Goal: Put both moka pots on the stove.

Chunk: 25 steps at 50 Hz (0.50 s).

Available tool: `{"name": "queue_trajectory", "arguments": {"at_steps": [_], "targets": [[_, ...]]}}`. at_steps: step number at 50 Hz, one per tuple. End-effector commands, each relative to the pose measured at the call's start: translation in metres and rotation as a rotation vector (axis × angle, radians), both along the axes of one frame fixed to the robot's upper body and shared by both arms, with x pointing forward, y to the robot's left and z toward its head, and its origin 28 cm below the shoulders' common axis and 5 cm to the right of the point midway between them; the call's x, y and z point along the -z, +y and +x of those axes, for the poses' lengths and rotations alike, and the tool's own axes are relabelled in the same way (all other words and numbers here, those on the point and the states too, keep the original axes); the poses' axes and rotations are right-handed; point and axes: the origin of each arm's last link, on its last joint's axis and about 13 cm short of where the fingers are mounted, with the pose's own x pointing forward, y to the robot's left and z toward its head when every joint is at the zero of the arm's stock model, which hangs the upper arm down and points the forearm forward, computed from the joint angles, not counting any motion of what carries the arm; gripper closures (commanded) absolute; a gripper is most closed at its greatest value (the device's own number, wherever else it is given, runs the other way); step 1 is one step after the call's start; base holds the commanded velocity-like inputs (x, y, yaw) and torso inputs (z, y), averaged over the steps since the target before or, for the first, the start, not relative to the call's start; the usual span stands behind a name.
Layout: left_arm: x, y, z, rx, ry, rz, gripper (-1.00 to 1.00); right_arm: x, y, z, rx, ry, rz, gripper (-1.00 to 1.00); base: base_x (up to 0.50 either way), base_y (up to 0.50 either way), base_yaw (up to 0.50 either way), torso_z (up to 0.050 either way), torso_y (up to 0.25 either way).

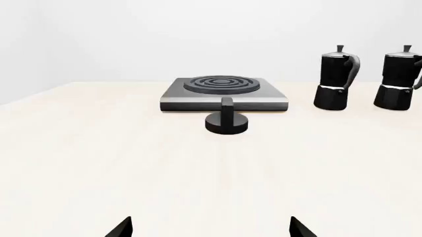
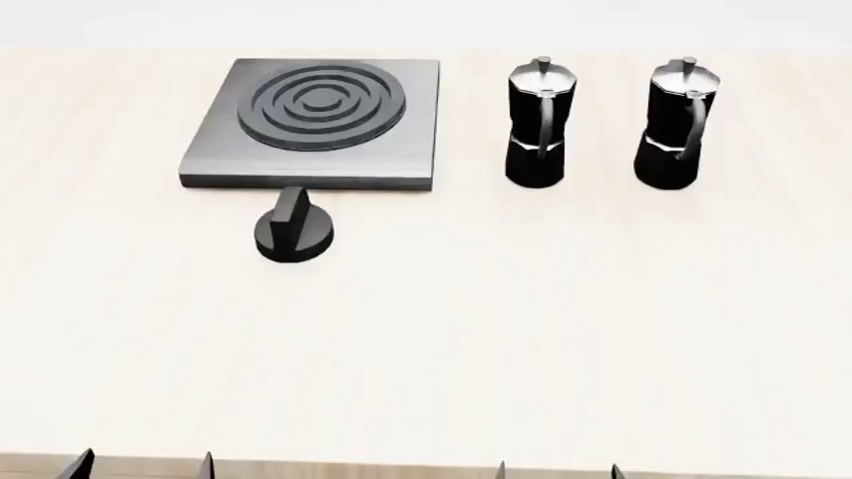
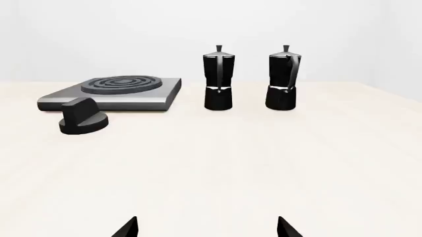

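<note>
Pale beige table [image 2: 533, 329] fills our view, with a plain white wall behind it. We see the two moka pots standing upright side by side at the far right part of the table: the nearer-to-stove moka pot [image 2: 540, 125] and the outer moka pot [image 2: 677, 125], apart from each other and not touching. The stove [image 2: 399, 120] lies flat to their left, just beside the first pot, with nothing on its rings. A round black knob [image 2: 293, 232] stands in front of the stove, close to its near edge. Our left gripper [image 2: 144, 465] and right gripper [image 2: 557, 469] show only their fingertips at the near table edge, low and level. Both are spread wide and hold nothing. The pots are well apart from both grippers, far ahead of them.
</note>
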Motion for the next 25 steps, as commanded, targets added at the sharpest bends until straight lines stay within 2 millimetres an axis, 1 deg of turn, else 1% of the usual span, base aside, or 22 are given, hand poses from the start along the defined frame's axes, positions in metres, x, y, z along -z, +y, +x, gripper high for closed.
{"name": "queue_trajectory", "arguments": {"at_steps": [1, 6, 11, 17, 18, 20, 24, 25], "targets": [[0.000, 0.000, 0.000, 0.000, 0.000, 0.000, -1.00, 0.000, 0.000, 0.000, 0.000, 0.000, 0.000, -1.00, 0.00, 0.00, 0.00, 0.000, 0.000], [0.000, 0.000, 0.000, 0.000, -0.004, 0.010, -1.00, 0.001, 0.001, 0.000, -0.003, -0.001, -0.009, -1.00, 0.00, 0.00, 0.00, 0.000, 0.000], [-0.002, -0.001, 0.000, 0.000, -0.006, 0.014, -1.00, -0.004, 0.000, -0.001, -0.006, -0.011, -0.006, -1.00, 0.00, 0.00, 0.00, 0.000, 0.000], [-0.012, -0.001, -0.004, 0.002, -0.040, 0.019, -1.00, -0.026, 0.000, -0.008, -0.006, -0.078, -0.012, -1.00, 0.00, 0.00, 0.00, 0.000, 0.000], [-0.017, -0.001, -0.006, 0.004, -0.054, 0.015, -1.00, -0.035, 0.000, -0.011, -0.011, -0.102, -0.003, -1.00, 0.00, 0.00, 0.00, 0.000, 0.000], [-0.022, -0.001, -0.008, 0.006, -0.067, 0.014, -1.00, -0.041, 0.000, -0.014, -0.014, -0.121, -0.007, -1.00, 0.00, 0.00, 0.00, 0.000, 0.000], [-0.044, -0.003, -0.016, 0.013, -0.145, 0.019, -1.00, -0.065, 0.001, -0.024, -0.023, -0.196, -0.013, -1.00, 0.00, 0.00, 0.00, 0.000, 0.000], [-0.047, -0.003, -0.018, 0.011, -0.155, 0.022, -1.00, -0.068, 0.002, -0.026, -0.026, -0.206, -0.011, -1.00, 0.00, 0.00, 0.00, 0.000, 0.000]]}}
